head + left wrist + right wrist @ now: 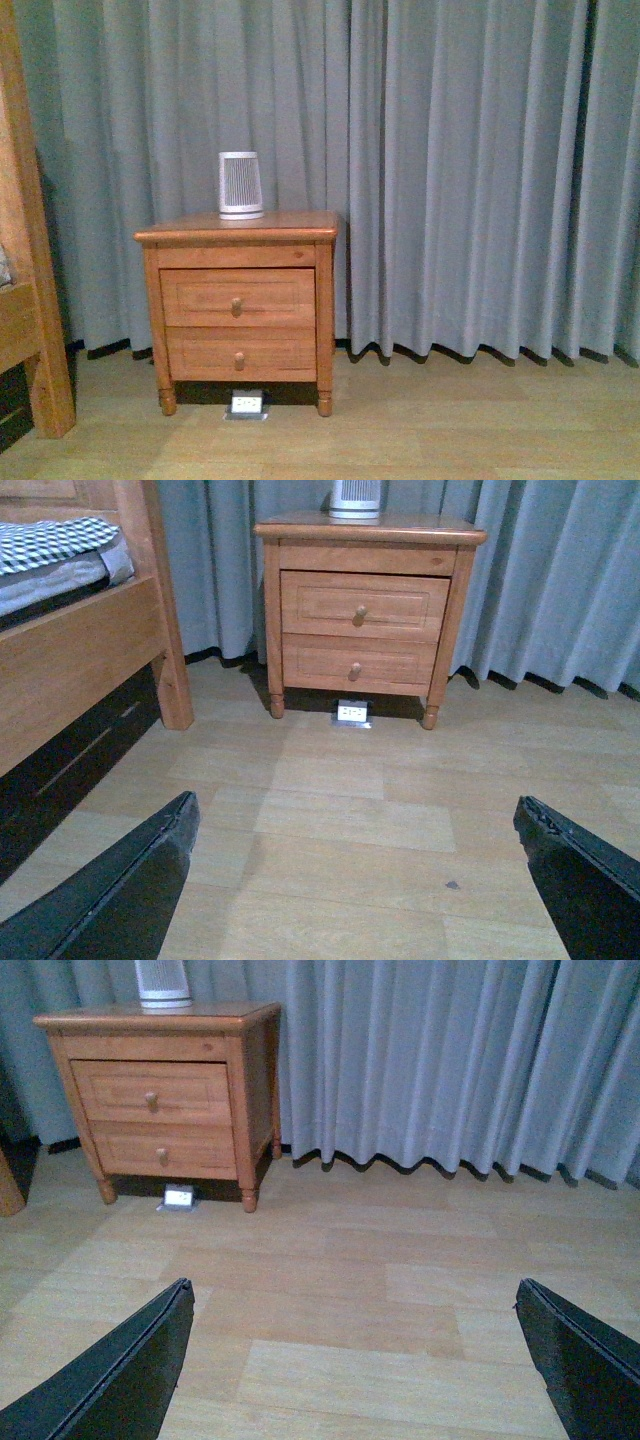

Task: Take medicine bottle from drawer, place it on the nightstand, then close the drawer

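Note:
The orange-brown nightstand [235,232] stands against the grey curtain, left of centre in the front view; it also shows in the left wrist view [368,530] and the right wrist view [160,1015]. Its upper drawer [238,297] [363,606] [152,1092] is shut, with a small round knob. The medicine bottle is hidden. My left gripper [355,815] is open over bare floor, well short of the nightstand. My right gripper [352,1298] is open too, further back and to the right of it. Neither arm shows in the front view.
A white slatted cylinder [240,185] stands on the nightstand top. The lower drawer [240,354] is shut. A small white box [246,403] lies on the floor under the cabinet. A wooden bed frame [90,670] stands at the left. Wood floor [340,1290] stretches between me and the cabinet.

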You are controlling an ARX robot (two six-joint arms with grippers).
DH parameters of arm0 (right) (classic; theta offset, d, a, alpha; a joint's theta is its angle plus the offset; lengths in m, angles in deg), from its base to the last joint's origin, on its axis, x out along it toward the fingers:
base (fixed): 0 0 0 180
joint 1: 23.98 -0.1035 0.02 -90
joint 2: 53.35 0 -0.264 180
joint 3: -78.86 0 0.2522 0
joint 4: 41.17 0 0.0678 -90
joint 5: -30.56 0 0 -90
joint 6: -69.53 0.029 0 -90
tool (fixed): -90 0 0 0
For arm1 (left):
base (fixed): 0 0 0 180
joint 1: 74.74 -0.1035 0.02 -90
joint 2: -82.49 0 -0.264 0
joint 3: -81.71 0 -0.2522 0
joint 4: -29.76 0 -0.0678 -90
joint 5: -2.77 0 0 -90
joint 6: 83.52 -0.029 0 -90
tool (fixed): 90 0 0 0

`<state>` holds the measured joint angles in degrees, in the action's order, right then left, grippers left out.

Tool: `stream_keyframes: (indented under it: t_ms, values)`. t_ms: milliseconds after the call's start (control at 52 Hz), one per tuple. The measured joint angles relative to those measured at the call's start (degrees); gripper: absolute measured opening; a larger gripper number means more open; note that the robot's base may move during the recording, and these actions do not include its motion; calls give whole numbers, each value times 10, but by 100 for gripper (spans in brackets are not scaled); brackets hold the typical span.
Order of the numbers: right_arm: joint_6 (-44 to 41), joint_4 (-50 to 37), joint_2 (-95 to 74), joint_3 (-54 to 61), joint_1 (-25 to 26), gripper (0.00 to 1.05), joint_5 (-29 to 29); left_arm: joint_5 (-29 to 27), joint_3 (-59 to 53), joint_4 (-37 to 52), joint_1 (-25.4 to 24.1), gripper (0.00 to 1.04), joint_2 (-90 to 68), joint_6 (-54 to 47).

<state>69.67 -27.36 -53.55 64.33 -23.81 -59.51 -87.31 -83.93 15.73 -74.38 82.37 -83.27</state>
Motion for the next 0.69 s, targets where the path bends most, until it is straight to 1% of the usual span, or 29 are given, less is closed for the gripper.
stream_keyframes:
  t_ms: [692]
  values:
    - [0, 0, 0, 0, 0, 98, 0, 0, 0, 0, 0, 98, 0, 0]
